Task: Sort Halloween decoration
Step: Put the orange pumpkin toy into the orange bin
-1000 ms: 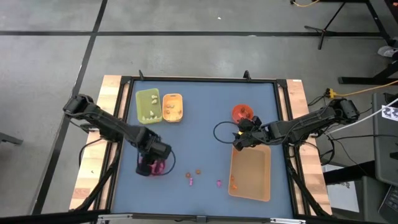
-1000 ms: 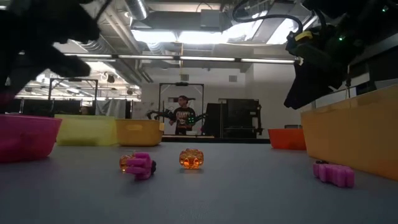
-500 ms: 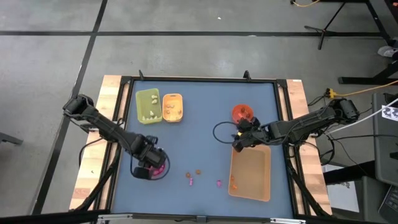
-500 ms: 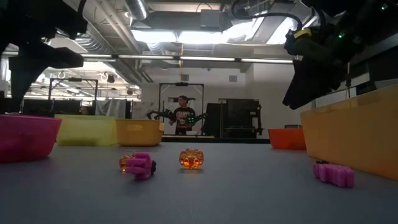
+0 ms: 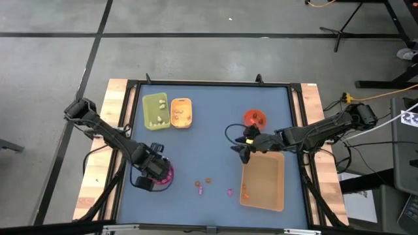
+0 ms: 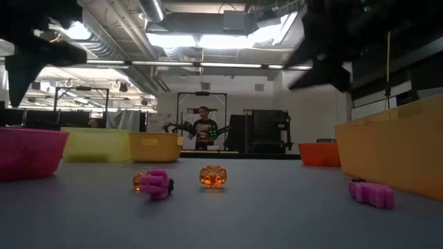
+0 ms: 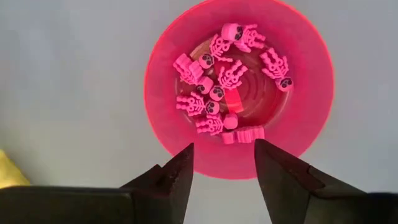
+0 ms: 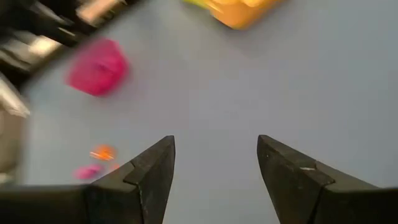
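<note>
Both arms have shifted leftward. Left gripper [image 7: 222, 168], fingers apart, empty, hangs over the pink bowl [image 7: 311, 112] of skeletons [image 7: 231, 73]. Right gripper [image 8: 214, 163] is spread, empty, above bare table [image 8: 249, 81].

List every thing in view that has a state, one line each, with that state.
Left claw: open, empty, above the pink bowl.
Right claw: open, empty, over bare table.
Pink bowl: upright, holds pink skeleton trinkets.
Green tray: holds pale trinkets.
Small orange tray: holds a few trinkets.
Tan tray: nearly bare, a couple of orange bits at its edge.
Red bowl: upright.
Loose trinkets: lying on the table, unsorted.
</note>
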Tool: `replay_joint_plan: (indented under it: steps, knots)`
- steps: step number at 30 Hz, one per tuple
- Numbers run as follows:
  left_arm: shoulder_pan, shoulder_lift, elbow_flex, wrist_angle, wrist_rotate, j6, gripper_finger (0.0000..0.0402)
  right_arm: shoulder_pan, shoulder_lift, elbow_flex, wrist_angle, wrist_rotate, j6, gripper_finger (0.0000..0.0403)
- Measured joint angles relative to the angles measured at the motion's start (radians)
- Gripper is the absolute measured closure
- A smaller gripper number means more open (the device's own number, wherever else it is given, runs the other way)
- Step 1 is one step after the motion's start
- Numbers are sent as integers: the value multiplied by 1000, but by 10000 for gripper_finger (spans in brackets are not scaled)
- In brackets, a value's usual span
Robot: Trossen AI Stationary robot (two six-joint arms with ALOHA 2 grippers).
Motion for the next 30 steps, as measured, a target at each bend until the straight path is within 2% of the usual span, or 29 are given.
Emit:
replay_joint_plan:
  steps: [8,15,20,23,30]
  knots:
    - [-92,-128,-17,-16,-102,-60,250,0,0,0,306,-88,-31,178]
    - [-163,-326,-156,41,-246,-213,250,1,16,34,469,-121,-83,178]
    - [-175,-456,-280,179,-292,-291,250,30,125,180,465,-153,-167,178]
    - [-175,-499,-332,276,-293,-289,250,68,225,309,428,-225,-257,178]
    - [-174,-508,-371,364,-309,-283,250,152,468,659,105,-252,-402,178]
